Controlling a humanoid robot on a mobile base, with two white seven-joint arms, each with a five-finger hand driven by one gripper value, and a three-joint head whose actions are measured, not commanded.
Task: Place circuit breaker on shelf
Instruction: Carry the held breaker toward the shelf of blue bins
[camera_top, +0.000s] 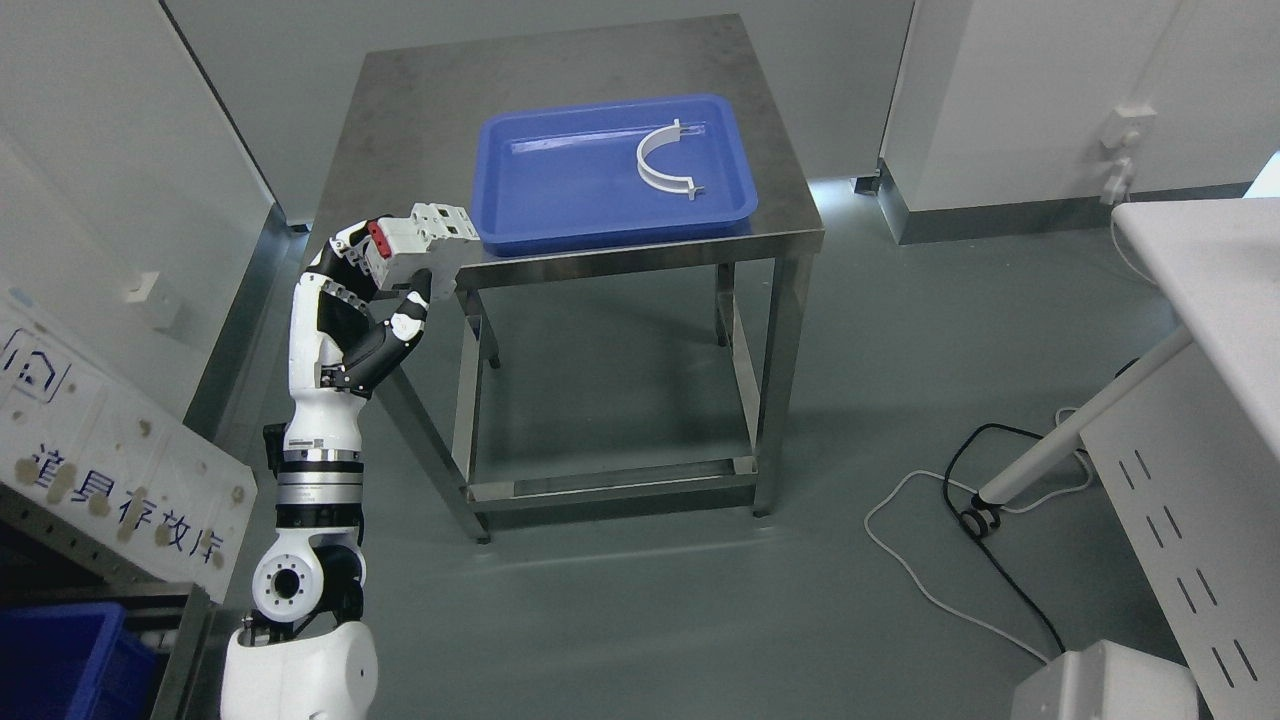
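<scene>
Head view shows the left hand raised at the left side of a steel table, with its arm coming up from the lower left of the picture. The fingers are curled around a white circuit breaker with a red part on its left end, and the thumb presses it from below. The breaker is held in the air, just beside the front left corner of the tabletop, and its right end reaches close to the blue tray. If it touches the tray, I cannot tell.

The tray lies on the tabletop, near the front edge. Inside it, at the right part, rests a white curved piece shaped like a half ring.

At the lower left there is a grey shelf with a white sign, and below it a blue bin. On the floor at the right side lie a white cable and a black cable, near the leg of a white desk.
</scene>
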